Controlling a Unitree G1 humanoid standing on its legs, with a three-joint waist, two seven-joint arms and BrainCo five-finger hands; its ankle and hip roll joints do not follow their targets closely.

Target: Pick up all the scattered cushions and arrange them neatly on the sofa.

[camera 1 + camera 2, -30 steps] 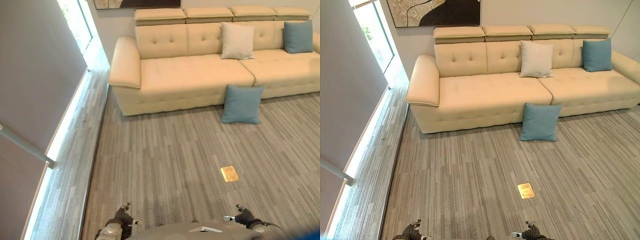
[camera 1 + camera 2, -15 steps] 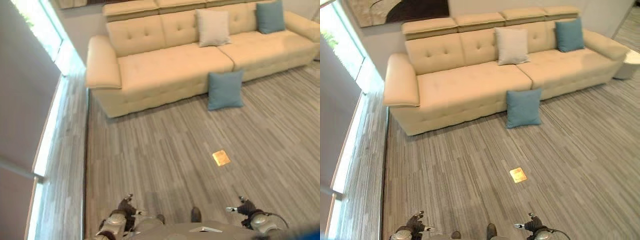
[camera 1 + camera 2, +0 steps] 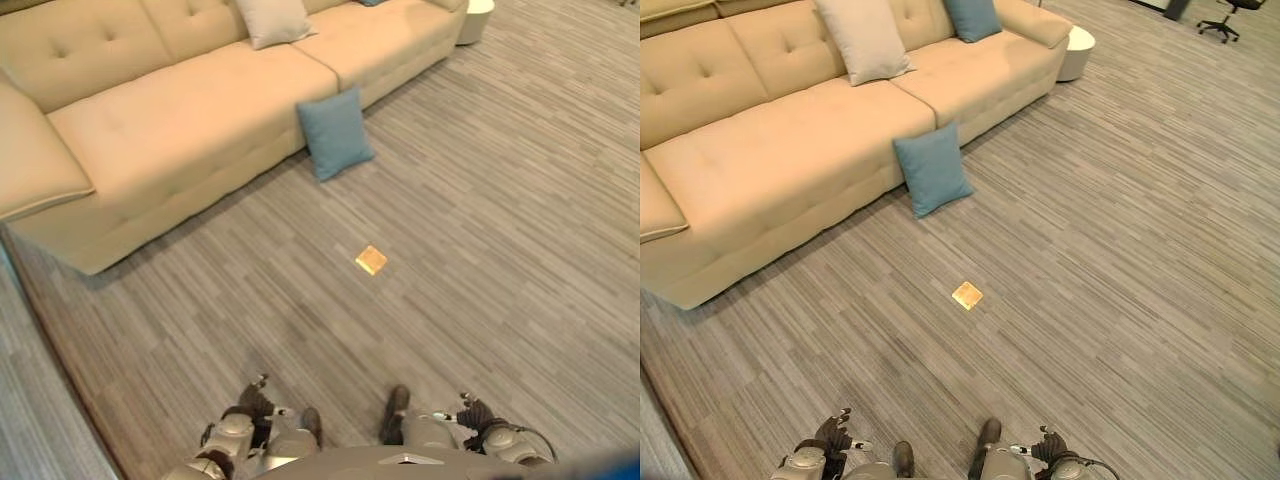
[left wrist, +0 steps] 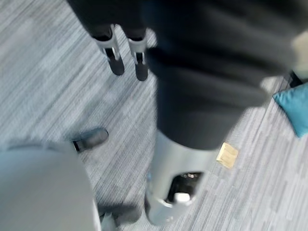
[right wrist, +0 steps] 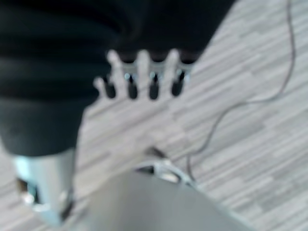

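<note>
A blue cushion (image 3: 932,168) stands on the grey floor, leaning against the front of the beige sofa (image 3: 770,150). Its corner also shows in the left wrist view (image 4: 296,109). On the seat, a cream cushion (image 3: 865,40) and a second blue cushion (image 3: 972,18) lean against the backrest. My left hand (image 3: 833,435) and right hand (image 3: 1050,446) hang low at my sides, far from the cushions. The left fingers (image 4: 115,57) and right fingers (image 5: 139,82) are straight and hold nothing.
A small brass floor plate (image 3: 967,295) lies in the carpet between me and the floor cushion. A round white side table (image 3: 1076,48) stands at the sofa's right end. An office chair (image 3: 1220,20) is at the far right. Open floor stretches to the right.
The whole picture has shifted: the camera has turned and dipped, so the sofa now lies at the upper left. The cushions keep their places. Both hands stay low and open.
</note>
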